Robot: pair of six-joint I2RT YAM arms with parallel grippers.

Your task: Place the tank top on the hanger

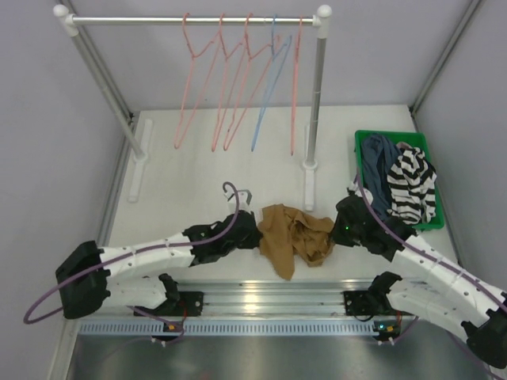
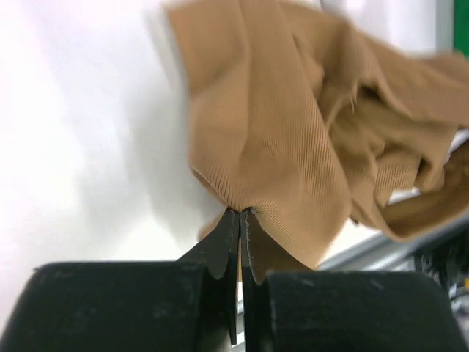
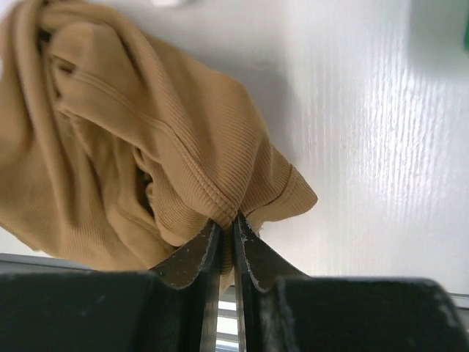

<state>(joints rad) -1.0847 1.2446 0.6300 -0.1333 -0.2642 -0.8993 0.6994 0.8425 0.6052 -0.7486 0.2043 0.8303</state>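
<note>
Top view: the fingertips of the left gripper (image 2: 240,220) and right gripper (image 3: 229,224) sit hidden under their wrist housings and the bunched tank top (image 1: 293,237). Straps and neckline are not distinguishable in the crumple. Left wrist view: fabric is cut off at the top and right edges, upper-left border blurred. Right wrist view: fabric is cut off at the left and top edges. Bench right edge: the dark garment (image 1: 379,170) lies partly under the striped garment (image 1: 412,186) in the green bin (image 1: 396,135); the right arm covers the bin's near-left corner. The pink hangers (image 1: 219,95) overlap, count uncertain.
</note>
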